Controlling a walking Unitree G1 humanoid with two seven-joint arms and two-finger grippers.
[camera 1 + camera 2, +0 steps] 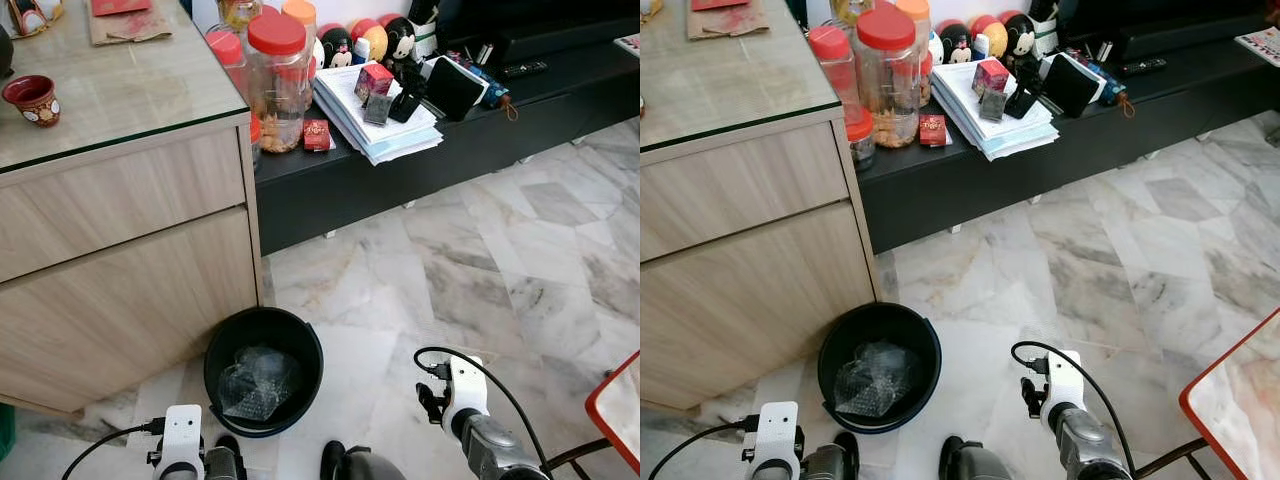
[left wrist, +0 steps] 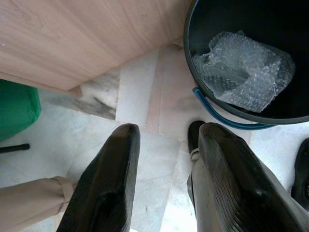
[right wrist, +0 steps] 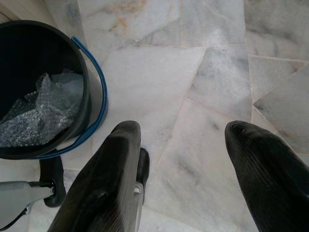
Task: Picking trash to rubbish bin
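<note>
The bubble wrap (image 1: pixel 256 382) lay inside the black bin (image 1: pixel 226 340) on the marble floor (image 1: pixel 470 260) beside the cabinet (image 1: pixel 120 290), ahead of and between both grippers, the left gripper (image 2: pixel 166 179) spread and empty, the right gripper (image 3: pixel 186 174) wide and empty.

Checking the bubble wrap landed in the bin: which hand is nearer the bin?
Left. The left hand hangs open right beside the bin, next to its rim. The right hand, also open, is over bare floor further off.
</note>
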